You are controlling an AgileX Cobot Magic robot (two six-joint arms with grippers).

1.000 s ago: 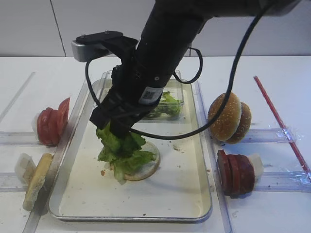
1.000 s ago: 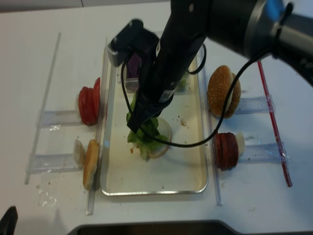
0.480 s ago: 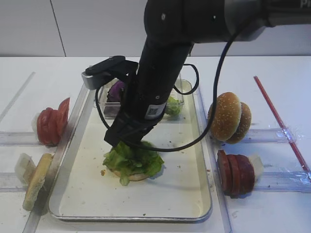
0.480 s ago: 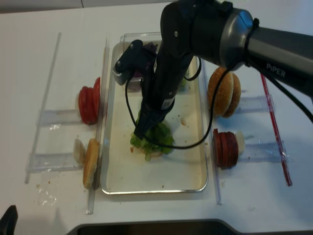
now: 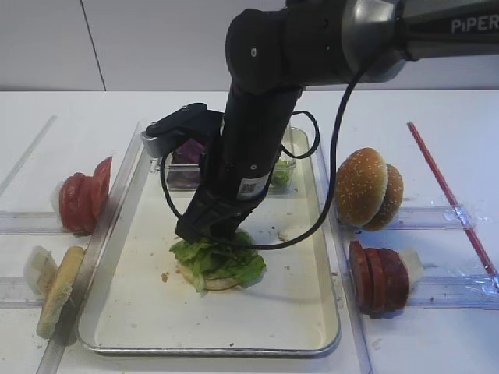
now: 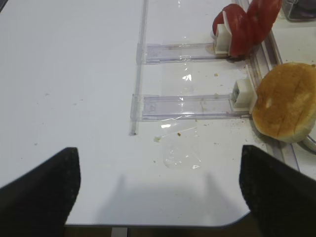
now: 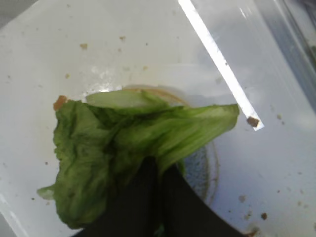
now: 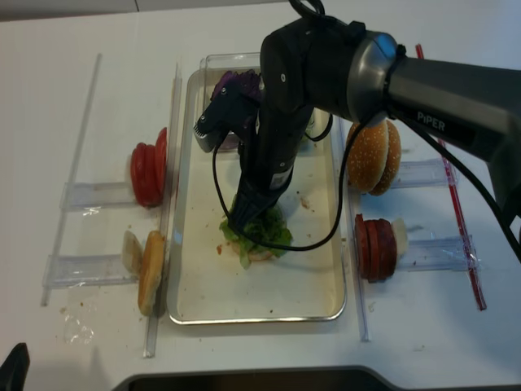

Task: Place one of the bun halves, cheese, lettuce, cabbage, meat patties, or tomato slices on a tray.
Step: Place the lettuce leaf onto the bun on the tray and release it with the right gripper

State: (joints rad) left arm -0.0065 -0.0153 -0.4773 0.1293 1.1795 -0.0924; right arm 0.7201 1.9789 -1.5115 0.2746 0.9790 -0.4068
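One tray mid-counter, taking the stack. Right claw down low, pinched shut on the lettuce, pressing it flat onto the pale bun half so it sits centred. Left claw wide open, idling over bare counter.

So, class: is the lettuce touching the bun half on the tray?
Touching. The right wrist view shows the lettuce draped directly over the bun half, no gap.
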